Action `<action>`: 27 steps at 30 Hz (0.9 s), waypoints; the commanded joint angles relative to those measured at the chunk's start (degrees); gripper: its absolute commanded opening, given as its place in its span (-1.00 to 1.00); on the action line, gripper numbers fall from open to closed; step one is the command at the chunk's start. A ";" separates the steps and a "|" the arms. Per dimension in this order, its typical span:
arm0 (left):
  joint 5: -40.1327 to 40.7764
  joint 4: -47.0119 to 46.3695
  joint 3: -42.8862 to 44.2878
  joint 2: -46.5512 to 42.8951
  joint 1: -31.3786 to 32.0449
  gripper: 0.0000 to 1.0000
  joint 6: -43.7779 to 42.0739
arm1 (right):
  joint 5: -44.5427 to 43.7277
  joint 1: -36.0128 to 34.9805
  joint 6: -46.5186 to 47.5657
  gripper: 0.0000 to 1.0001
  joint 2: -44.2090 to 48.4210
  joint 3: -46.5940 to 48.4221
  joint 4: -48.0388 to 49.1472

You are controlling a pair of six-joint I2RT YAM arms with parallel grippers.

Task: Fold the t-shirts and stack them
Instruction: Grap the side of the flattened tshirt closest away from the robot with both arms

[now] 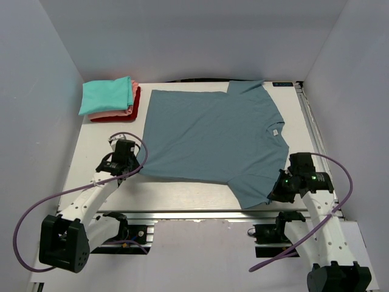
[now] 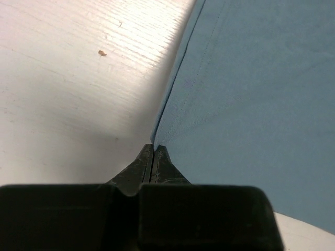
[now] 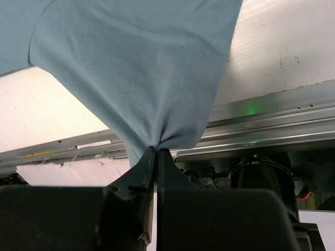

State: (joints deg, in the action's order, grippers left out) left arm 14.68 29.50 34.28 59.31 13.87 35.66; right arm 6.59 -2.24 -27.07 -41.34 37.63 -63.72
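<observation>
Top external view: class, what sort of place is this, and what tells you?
Probably a lab robot cell, not a home: plain white walls box in a white table, and two cabled arms sit on a metal rail.

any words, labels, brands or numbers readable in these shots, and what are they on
No text can be read in any of the three views.
small white neck tag on the large slate-blue cloth t-shirt: too small to read, if it is printed at all.
stack of folded teal, salmon-pink and red t-shirts: no print shows.
</observation>
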 commanded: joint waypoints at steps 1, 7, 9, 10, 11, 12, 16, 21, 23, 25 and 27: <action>3.16 1.97 0.70 -0.51 0.02 -1.00 1.16 | -0.62 -0.40 -0.44 -1.00 0.21 2.45 -1.93; 2.82 3.11 0.96 -0.51 0.02 -1.00 2.13 | -0.18 -0.40 -0.80 -1.00 1.00 7.72 -7.82; 3.16 3.37 0.87 -0.68 0.02 -1.00 2.75 | -0.26 -0.40 0.26 -1.00 0.21 6.77 -8.69; 3.25 3.46 0.79 -0.69 0.02 -1.00 2.84 | -0.17 -0.40 0.61 -1.00 -0.05 6.50 -8.78; 3.43 3.81 0.87 -0.69 0.19 -1.00 3.36 | 0.35 -0.48 0.61 -1.00 -0.75 6.58 -8.87; 3.17 3.73 0.70 -0.51 0.19 -1.00 3.45 | 0.96 -0.57 1.05 -1.00 -1.45 6.67 -8.70; 3.08 3.29 0.70 1.68 0.19 -1.00 3.62 | 0.00 -1.80 0.62 -1.00 -4.71 6.23 -8.52; 2.20 2.58 -0.01 1.95 0.19 -1.00 4.15 | -3.24 -5.66 -1.14 -1.00 -7.78 7.98 -11.33; 2.37 2.85 0.17 1.43 0.19 -1.00 4.33 | -5.08 -6.46 -2.28 -1.00 -6.92 9.22 -11.51; 2.55 3.28 0.26 1.07 0.19 -1.00 4.42 | -5.18 -6.55 -2.37 -1.00 -6.91 8.70 -11.42; 2.55 3.20 0.17 0.55 0.19 -1.00 4.42 | -4.48 -6.81 -2.81 -1.00 -7.00 7.73 -10.46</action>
State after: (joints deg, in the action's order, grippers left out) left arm 16.08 32.58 34.24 61.52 14.00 39.55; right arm 3.60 -8.47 -28.49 -48.75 44.21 -72.10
